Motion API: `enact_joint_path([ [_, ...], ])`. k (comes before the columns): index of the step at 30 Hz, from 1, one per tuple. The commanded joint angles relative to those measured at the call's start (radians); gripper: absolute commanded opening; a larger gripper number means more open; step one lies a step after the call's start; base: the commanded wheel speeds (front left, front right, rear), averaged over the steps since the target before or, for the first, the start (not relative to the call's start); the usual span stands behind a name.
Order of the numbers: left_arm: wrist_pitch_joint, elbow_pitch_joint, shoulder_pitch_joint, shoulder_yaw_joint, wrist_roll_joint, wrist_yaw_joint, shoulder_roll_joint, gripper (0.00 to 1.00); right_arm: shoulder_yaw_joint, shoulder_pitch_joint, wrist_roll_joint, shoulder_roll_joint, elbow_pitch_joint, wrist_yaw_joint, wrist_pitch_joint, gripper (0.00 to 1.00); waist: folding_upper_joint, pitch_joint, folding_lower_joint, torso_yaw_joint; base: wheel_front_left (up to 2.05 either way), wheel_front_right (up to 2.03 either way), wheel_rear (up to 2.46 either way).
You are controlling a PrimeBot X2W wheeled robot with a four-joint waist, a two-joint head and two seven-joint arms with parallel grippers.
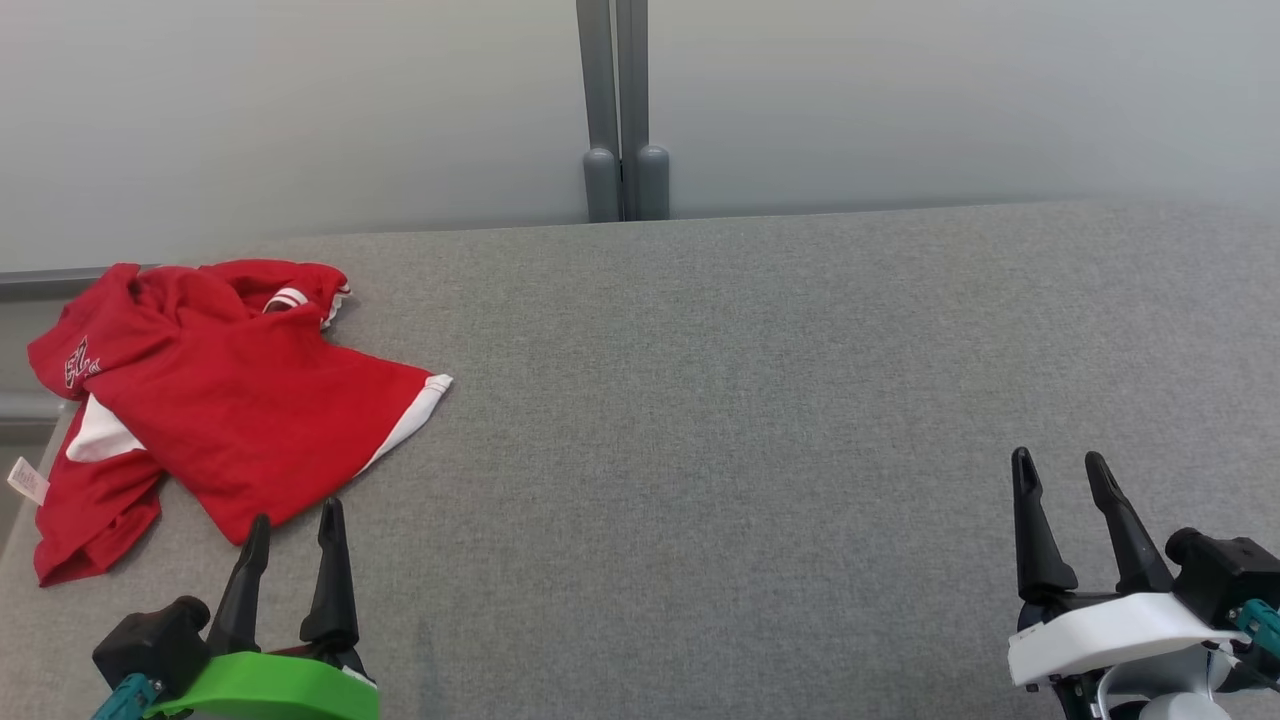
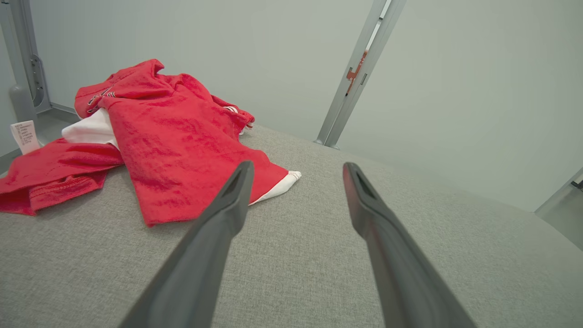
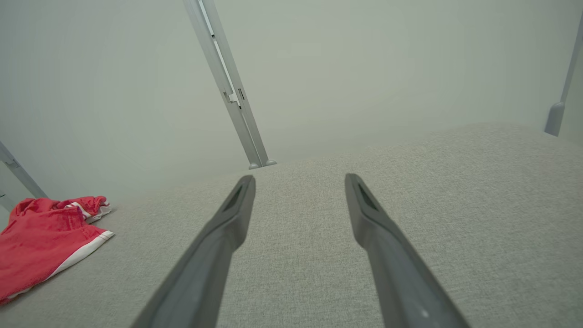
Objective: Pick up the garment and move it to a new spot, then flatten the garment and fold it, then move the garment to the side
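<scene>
crumpled red fabric garment (image 1: 230,400) with white trim is bunched up at the far left corner of the grey fabric-covered bench (image 1: 720,420), its left side right at the bench edge. folds hide most of its shape, the lettering is half tucked under and unreadable, same for the print on the little white tag (image 1: 27,480). the left hand (image 1: 295,512) sits just beside the near hem, fingers spread, holding nothing. the right hand (image 1: 1058,457) is well apart on the right, also spread and empty. in the right wrist view the frame edge cuts the garment off
</scene>
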Motion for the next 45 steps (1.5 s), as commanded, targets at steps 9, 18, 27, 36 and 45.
enact_joint_path([
  [9,-0.025,0.007,0.007,-0.002,0.083,-0.004,0.018,1.0,-0.017,0.018,-0.089,-0.006,-0.009,0.003,-0.028,1.0,0.0,-0.002,0.0,0.006,0.0,0.0,0.0],
  [18,-0.045,0.016,0.013,-0.014,0.126,-0.004,0.025,1.0,-0.03,0.031,-0.145,-0.005,-0.002,0.003,-0.046,1.0,0.0,-0.006,0.0,0.009,0.0,0.0,0.0],
  [27,-0.061,0.027,0.018,-0.023,0.168,-0.004,0.03,1.0,-0.047,0.042,-0.191,-0.006,0.001,0.003,-0.063,1.0,0.0,-0.006,0.0,0.009,0.0,0.0,0.0],
  [36,-0.077,0.033,0.024,-0.031,0.218,-0.004,0.032,1.0,-0.058,0.049,-0.229,-0.006,0.006,0.002,-0.079,1.0,0.0,-0.007,0.0,0.009,0.0,0.0,0.0],
  [45,-0.083,0.039,0.024,-0.037,0.228,-0.003,0.034,1.0,-0.063,0.048,-0.236,-0.006,0.01,0.002,-0.085,1.0,0.0,-0.009,0.0,0.007,0.0,0.0,0.0],
])
